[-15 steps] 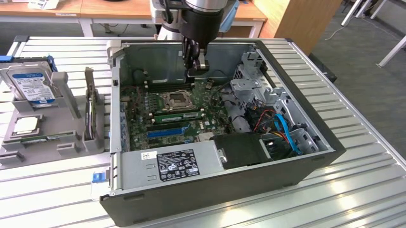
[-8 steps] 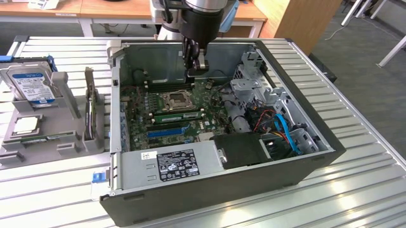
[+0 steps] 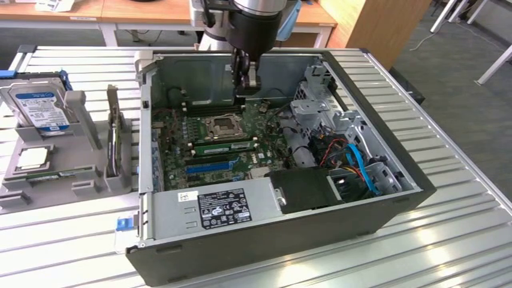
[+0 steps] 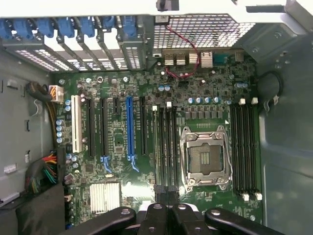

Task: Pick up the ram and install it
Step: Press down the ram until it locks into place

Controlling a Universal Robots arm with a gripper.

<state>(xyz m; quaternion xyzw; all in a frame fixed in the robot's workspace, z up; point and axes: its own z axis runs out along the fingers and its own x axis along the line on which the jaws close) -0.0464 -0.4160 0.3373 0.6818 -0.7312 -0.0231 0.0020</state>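
Observation:
The ram [image 3: 50, 176] is a narrow green stick lying in the grey parts holder [image 3: 88, 186], on the table at the exterior view's left and outside the computer case. My gripper [image 3: 246, 90] hangs inside the open case [image 3: 400, 198], over the far part of the motherboard [image 3: 264, 157] and well away from the ram. In the wrist view its black fingers [image 4: 155, 218] meet, with nothing visible between them. My gripper [image 4: 168, 215] is above the end of the black memory slots [image 4: 165, 147], which look empty. A second bank of slots [image 4: 243, 147] lies on the other side of the processor socket [image 4: 205, 156].
The holder also carries a hard drive [image 3: 40, 108], a square silver processor [image 3: 32, 157] and a tall grey expansion card [image 3: 116, 141]. Inside the case are the power supply [image 3: 228, 207], a drive cage [image 3: 316, 114] and blue and orange cables [image 3: 356, 165]. A slatted metal table [image 3: 448, 240] surrounds the case.

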